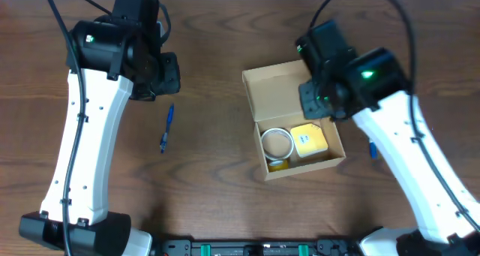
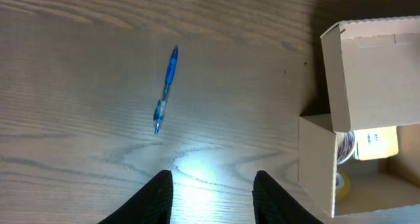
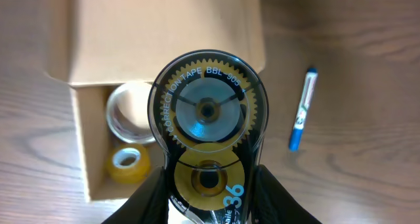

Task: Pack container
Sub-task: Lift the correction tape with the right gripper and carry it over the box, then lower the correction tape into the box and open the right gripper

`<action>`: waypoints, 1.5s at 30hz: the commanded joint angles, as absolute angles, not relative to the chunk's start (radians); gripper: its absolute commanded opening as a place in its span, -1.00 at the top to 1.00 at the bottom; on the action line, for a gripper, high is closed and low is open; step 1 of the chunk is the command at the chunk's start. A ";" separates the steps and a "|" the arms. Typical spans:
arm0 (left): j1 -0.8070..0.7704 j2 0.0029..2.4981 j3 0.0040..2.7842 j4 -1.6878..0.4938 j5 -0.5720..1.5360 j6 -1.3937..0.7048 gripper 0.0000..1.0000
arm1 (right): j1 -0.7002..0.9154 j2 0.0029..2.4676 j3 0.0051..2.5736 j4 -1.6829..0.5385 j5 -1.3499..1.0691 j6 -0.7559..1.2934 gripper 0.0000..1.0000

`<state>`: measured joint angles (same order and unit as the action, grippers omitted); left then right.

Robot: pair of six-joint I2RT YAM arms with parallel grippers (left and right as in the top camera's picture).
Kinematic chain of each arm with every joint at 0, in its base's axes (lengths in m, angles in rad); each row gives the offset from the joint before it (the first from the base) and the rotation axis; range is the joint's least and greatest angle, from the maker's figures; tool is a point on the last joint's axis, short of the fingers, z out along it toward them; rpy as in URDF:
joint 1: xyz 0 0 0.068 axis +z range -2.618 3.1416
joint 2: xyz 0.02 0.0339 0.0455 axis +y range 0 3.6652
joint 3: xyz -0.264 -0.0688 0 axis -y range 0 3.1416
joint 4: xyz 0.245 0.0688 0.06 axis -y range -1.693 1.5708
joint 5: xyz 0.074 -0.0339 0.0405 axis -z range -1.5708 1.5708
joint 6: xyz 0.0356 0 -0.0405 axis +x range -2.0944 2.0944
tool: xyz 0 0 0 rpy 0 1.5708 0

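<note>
The container (image 1: 275, 91) is a tan cardboard box at table centre, flap lid open to the far side. Inside lie a clear tape roll (image 1: 277, 142) and a yellow tape roll (image 1: 278, 164). My right gripper (image 3: 211, 179) is shut on a round clear correction tape dispenser (image 3: 209, 112), held over the right half of the container (image 3: 151, 27). From overhead, a yellow piece with a white label (image 1: 309, 140) shows there, just below the right gripper (image 1: 319, 98). My left gripper (image 2: 213, 184) hangs open and empty over bare table, left of the container (image 2: 315, 158).
One blue pen (image 1: 166, 128) lies on the wood left of the box, ahead of the left gripper's fingers (image 2: 165, 89). Another blue pen (image 3: 302, 109) lies right of the box, beside my right arm (image 1: 370, 149).
</note>
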<state>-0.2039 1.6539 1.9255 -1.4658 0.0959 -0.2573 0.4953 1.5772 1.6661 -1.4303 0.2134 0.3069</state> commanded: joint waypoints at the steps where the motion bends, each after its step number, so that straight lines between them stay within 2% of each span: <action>1: -0.203 1.633 1.925 -1.470 0.070 -0.238 0.18 | 0.504 1.575 1.542 -1.377 0.197 0.339 0.52; 6: -0.203 1.633 1.925 -1.474 0.067 -0.229 0.18 | 0.526 1.559 1.348 -1.239 0.149 0.359 0.53; 26: -0.203 1.633 1.925 -1.486 0.067 -0.228 0.17 | 0.516 1.518 1.068 -1.092 0.147 0.363 0.53; 38: -0.203 1.633 1.925 -1.488 0.068 -0.228 0.17 | 0.366 1.518 1.058 -1.075 0.123 0.362 0.53; 45: -0.203 1.633 1.925 -1.482 0.068 -0.228 0.18 | 0.340 1.518 1.058 -1.039 0.119 0.362 0.50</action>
